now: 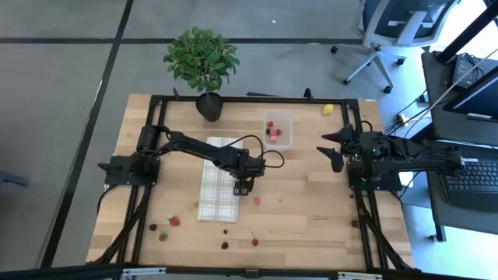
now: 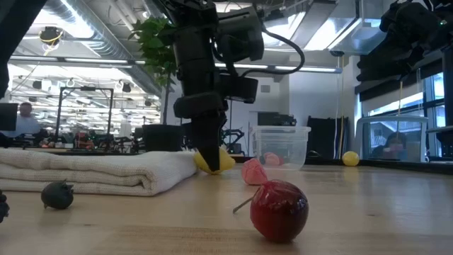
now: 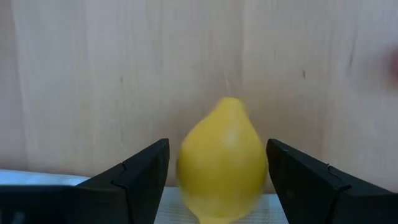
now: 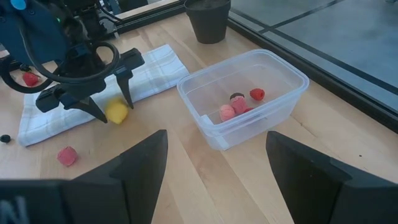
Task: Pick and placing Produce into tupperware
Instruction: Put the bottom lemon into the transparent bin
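A small yellow lemon-like piece [image 3: 222, 165] lies on the wooden table beside the checked cloth's right edge [image 4: 116, 112]. My left gripper [image 1: 245, 188] points down over it, open, with one finger on either side of it [image 3: 217, 149] and a narrow gap to each. The clear tupperware [image 1: 278, 130] stands near the far edge and holds a few red and pink pieces and a dark one [image 4: 239, 104]. My right gripper [image 1: 334, 152] hovers open over the table's right part, away from all produce.
A pink piece [image 1: 257, 201] lies just near of the left gripper. A red cherry [image 2: 279, 209], dark pieces [image 1: 225, 245] and a red one [image 1: 174, 222] lie along the near edge. A second yellow piece [image 1: 327, 110] sits at the far edge. The potted plant [image 1: 202, 62] stands far left of the tupperware.
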### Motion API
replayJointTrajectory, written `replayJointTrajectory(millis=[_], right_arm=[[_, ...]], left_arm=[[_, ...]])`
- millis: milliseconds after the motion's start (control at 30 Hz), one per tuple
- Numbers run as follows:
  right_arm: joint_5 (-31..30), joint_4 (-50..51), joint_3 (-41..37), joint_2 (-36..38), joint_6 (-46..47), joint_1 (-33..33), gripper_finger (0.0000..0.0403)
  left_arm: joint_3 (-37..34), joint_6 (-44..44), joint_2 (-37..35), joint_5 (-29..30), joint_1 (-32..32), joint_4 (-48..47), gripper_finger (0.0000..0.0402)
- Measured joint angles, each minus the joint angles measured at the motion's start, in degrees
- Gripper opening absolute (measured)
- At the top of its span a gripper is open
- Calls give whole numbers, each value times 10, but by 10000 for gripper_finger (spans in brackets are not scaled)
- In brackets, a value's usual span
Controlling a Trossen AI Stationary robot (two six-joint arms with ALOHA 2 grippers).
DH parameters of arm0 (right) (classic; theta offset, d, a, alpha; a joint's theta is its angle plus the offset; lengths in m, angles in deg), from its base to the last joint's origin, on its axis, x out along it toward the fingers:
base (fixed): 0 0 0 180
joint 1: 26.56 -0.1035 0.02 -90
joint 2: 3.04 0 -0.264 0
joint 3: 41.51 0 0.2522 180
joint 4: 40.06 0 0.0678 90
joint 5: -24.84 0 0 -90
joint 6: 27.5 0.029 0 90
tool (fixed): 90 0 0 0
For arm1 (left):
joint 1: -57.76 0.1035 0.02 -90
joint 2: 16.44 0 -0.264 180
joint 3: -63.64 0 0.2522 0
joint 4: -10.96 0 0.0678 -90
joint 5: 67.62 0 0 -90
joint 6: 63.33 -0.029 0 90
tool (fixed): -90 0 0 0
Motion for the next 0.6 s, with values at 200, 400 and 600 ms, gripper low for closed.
replayJointTrajectory(millis=[200,400,600], right_arm=[[0,0,0,0,1,0,273],[0,0,0,0,1,0,273],[0,0,0,0,2,0,273]], left_arm=[[0,0,0,2,0,1,258],[0,1,0,2,0,1,230],[0,2,0,3,0,1,197]])
